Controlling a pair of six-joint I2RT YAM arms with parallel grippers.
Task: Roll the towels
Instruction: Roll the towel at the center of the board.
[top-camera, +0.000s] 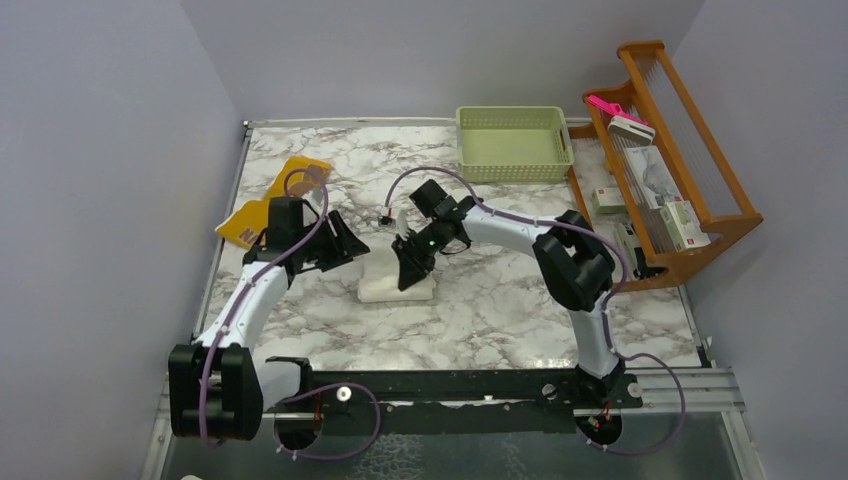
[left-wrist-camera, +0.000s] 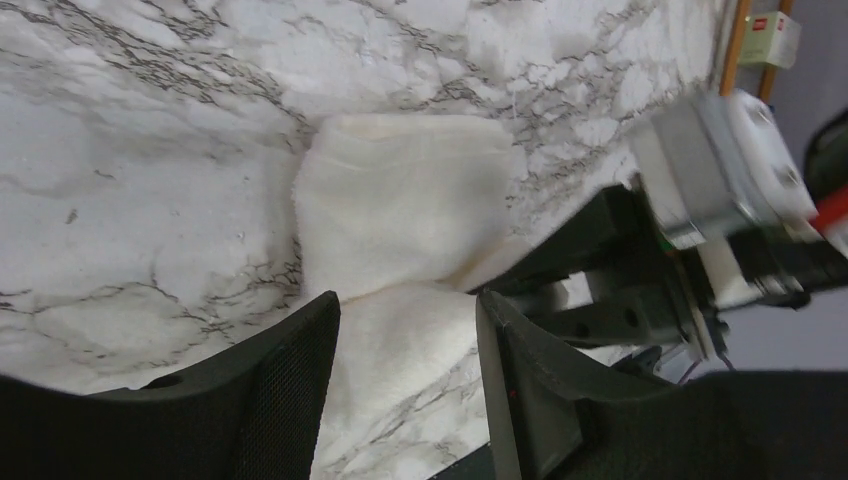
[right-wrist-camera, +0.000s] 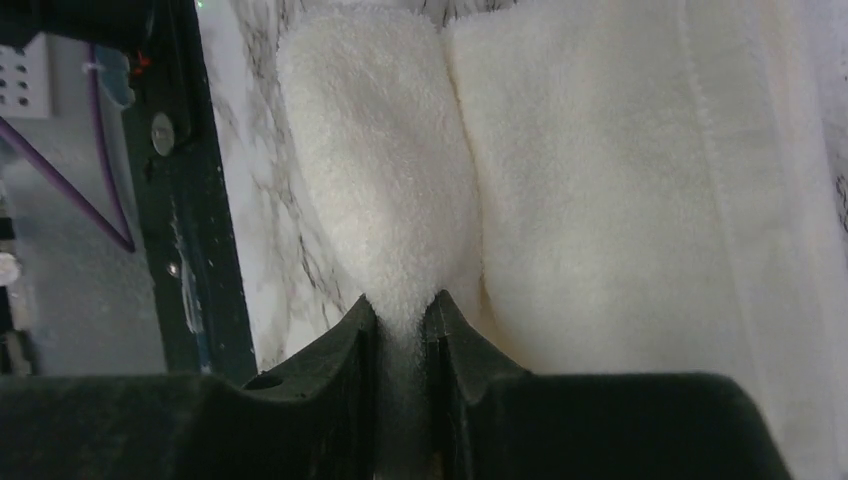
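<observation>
The right tool (right-wrist-camera: 400, 305) is clenched on a raised fold of the cream towel (right-wrist-camera: 600, 200). The left tool (left-wrist-camera: 405, 310) hangs released just left of it. The towel's long axis seems to run left to right on the marble table (top-camera: 500, 310). Beyond it to the left lies the yellow towel (top-camera: 262, 205), and beyond it to the right the green basket (top-camera: 513, 175).

Table (top-camera: 500, 320) bare near-side & R of white towel (top-camera: 385, 288); L gripper (top-camera: 348, 243) crowds its left, basket (top-camera: 514, 143) far, rack (top-camera: 641, 48) R edge.

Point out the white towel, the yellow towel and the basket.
white towel (top-camera: 381, 287), top view, bare left end.
yellow towel (top-camera: 243, 221), top view, left part.
basket (top-camera: 515, 168), top view, near wall.
</observation>
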